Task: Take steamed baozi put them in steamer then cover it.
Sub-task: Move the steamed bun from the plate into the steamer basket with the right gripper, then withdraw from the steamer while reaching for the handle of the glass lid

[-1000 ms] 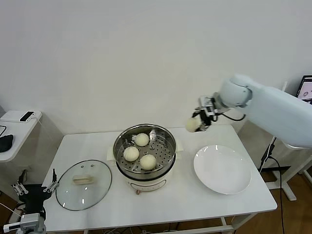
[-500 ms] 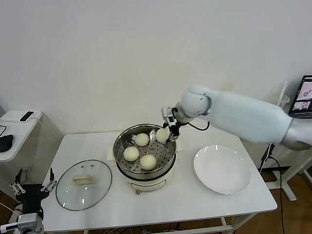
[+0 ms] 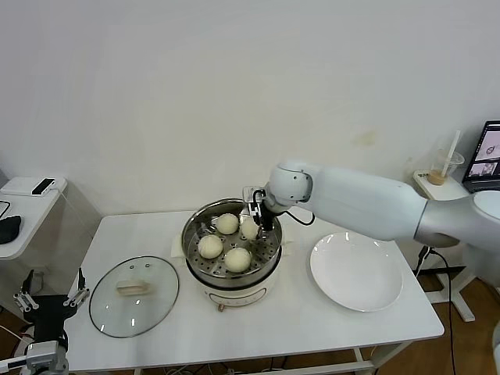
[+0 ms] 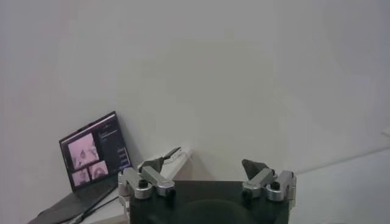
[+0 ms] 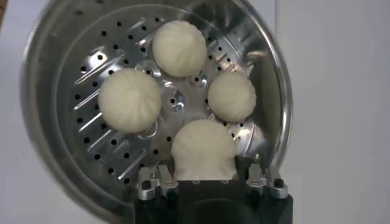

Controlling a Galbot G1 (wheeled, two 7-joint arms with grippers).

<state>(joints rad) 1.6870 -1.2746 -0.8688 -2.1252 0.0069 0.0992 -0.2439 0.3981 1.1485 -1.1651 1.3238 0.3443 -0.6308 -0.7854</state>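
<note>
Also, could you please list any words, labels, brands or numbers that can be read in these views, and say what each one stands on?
None can be read.
Laptop screen: shows pinkish pictures and lines of text, too small to read.
Steamer, its white base, the cover, the plate: no lettering visible.
Cup with a straw on the side table: no label legible.

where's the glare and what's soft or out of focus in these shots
Right wrist view: bright glare on the steamer rim and perforated tray; the baozi at the right pincer looks slightly soft. Head view: faint reflections on the glass cover. Left wrist view: left pincer sharp, laptop behind it hazy.
</note>
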